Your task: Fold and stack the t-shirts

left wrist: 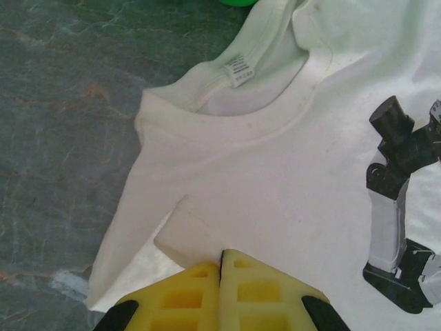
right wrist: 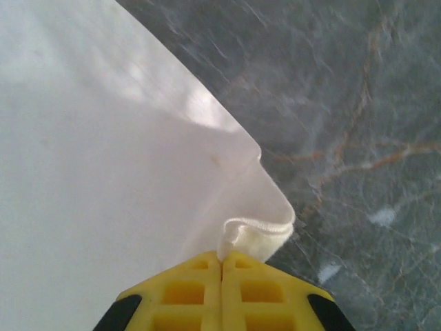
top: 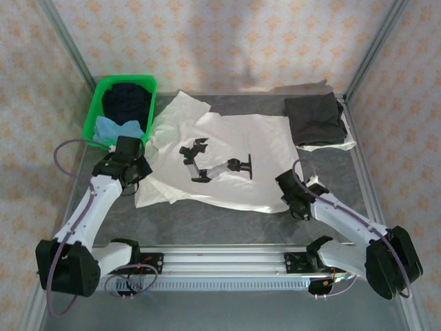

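The left fingers are clenched at the bottom of the left wrist view, pinching a raised flap of cloth just short of the collar. The right fingers are clamped on a bunched hem corner.

Both flaps belong to the off-white t-shirt, which lies spread print-up across the middle of the grey desk. At the far left, the green basket holds the dark navy t-shirt and the light blue t-shirt. The dark grey t-shirt lies folded at the far right.

The off-white t-shirt looks light, thin and limp, so it would likely sag between two holds and slide easily over the smooth desk. The thicker stitched edges probably give the surest grip: the hem corner, the shoulder seam and the ribbed collar by the label. Lifting opposite corners together should keep a fold line straight.
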Controlling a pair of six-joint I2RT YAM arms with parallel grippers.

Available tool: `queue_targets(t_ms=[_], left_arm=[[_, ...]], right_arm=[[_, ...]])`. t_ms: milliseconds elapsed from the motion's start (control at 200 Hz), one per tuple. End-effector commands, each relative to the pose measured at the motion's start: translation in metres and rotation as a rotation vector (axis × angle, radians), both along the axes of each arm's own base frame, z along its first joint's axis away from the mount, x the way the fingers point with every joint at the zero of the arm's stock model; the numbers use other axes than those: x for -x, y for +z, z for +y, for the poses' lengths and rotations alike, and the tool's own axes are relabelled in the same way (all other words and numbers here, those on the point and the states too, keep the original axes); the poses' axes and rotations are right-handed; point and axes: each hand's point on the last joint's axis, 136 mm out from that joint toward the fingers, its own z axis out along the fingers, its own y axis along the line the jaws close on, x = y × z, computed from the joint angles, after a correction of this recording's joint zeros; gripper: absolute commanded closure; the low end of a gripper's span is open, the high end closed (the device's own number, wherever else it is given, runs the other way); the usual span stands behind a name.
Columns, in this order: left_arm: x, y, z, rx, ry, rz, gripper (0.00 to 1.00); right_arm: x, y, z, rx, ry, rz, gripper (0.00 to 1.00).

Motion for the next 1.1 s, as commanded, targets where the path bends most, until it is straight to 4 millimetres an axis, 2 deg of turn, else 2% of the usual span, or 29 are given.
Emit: queue_targets(t_ms=[0,130,170,310,410,570,911,1096], left_arm=[[-0.030,0.015,-0.003,-0.037,-0.033,-0.045,1.00],[-0.060,0.013,-0.008,-0.060,-0.048,-0.024,1.00],[-0.069,0.013,-0.007,-0.073,-0.043,-0.016,1.00],[-0.100,0.008,-0.003,-0.130,-0.054,0.024,1.00],[-0.118,0.005,-0.001,-0.157,-0.052,0.049,1.00],[-0.139,-0.001,-0.001,-0.177,-0.058,0.076,1.00],[-0.161,0.002,0.009,-0.250,-0.039,0.101,1.00],[-0.169,-0.004,0.004,-0.236,-0.053,0.118,1.00]], right_arm=[[-0.018,0.023,-0.009,0.082,0.046,-0.031,1.00],[-0.041,0.037,-0.015,0.130,0.076,-0.020,1.00],[-0.048,0.034,-0.017,0.145,0.081,0.009,1.00],[-0.085,0.040,-0.019,0.182,0.101,0.031,1.00],[-0.109,0.038,-0.021,0.206,0.111,0.063,1.00],[-0.135,0.030,-0.025,0.234,0.129,0.128,1.00],[-0.158,0.030,-0.030,0.262,0.140,0.147,1.00],[-0.164,0.011,-0.022,0.241,0.172,0.213,1.00]])
